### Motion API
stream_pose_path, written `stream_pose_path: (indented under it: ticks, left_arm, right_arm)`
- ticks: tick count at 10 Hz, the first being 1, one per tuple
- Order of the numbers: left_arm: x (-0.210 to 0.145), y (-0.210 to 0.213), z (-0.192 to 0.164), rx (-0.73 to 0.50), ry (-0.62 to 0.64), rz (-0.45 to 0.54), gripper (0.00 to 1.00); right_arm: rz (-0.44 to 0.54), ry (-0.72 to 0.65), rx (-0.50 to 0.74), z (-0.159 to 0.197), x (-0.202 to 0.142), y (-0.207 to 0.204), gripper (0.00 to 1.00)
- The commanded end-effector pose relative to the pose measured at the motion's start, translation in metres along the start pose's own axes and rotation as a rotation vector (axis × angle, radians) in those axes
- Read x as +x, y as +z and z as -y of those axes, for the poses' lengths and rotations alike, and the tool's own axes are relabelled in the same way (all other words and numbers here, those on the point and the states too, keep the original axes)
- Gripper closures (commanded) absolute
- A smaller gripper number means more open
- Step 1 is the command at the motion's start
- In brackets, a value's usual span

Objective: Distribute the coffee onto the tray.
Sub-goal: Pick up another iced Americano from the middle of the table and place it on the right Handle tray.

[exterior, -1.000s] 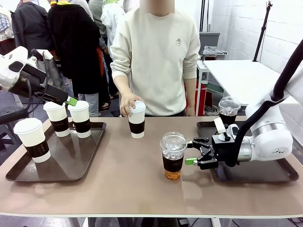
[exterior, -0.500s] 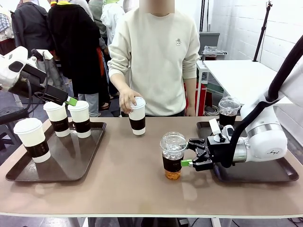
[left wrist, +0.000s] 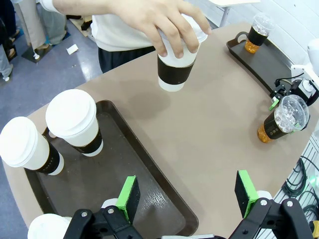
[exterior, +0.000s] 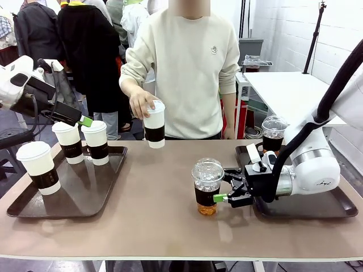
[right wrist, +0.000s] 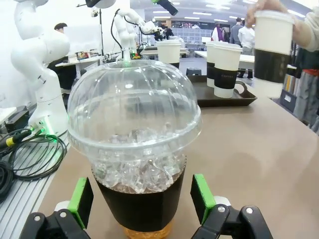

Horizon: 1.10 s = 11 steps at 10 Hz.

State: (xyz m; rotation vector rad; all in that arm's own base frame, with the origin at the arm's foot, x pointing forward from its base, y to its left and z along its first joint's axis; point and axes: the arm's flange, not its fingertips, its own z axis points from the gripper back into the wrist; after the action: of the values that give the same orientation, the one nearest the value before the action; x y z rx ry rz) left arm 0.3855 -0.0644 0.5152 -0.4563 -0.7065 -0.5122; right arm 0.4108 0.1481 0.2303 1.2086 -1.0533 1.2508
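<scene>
Changes: since a second ago the person's hand has lifted the fourth paper cup off the table and carried it toward the left tray, and the right gripper has slid in closer to the iced coffee cup.
Left gripper: raised above the left tray's far left corner in the front view; jaws spread wide, green pads well apart, nothing between them.
Left tray: dark brown, on the table's left side, carrying three lidded paper cups with dark sleeves.
Cups on left tray: one near the tray's left edge toward the robot, two side by side at the far edge.
Lifted paper cup: gripped by the person's hand around the lid and upper wall, tilted slightly, in the air over the table's far edge, between the left tray and the middle.
Table: brown top, bare at the middle front.
Iced coffee cup: clear, dome-lidded, dark sleeve, standing on the table just left of the right tray.
Right gripper: level with the sleeve; in the right wrist view a green pad stands open on either side of the cup; whether they touch it cannot be told.
Second iced cup: upright at the right tray's far edge.
</scene>
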Motion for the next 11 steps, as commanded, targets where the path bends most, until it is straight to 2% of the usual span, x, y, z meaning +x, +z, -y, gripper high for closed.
stream_pose_path:
  ticks: [1,8,10,11]
  left_arm:
    - [0.0,-0.001,-0.002,-0.015,0.006,0.005,0.0]
    - [0.0,-0.001,-0.002,-0.015,0.006,0.005,0.0]
    - [0.0,-0.001,-0.002,-0.015,0.006,0.005,0.0]
    - [0.0,-0.001,-0.002,-0.015,0.006,0.005,0.0]
  right_arm:
    - [0.001,0.013,0.001,-0.002,-0.004,-0.009,0.0]
    - [0.013,-0.027,-0.002,0.011,-0.006,-0.028,0.0]
    - [0.036,-0.033,0.001,0.012,-0.006,-0.028,0.36]
    - [0.038,-0.02,-0.002,0.012,-0.006,-0.026,0.36]
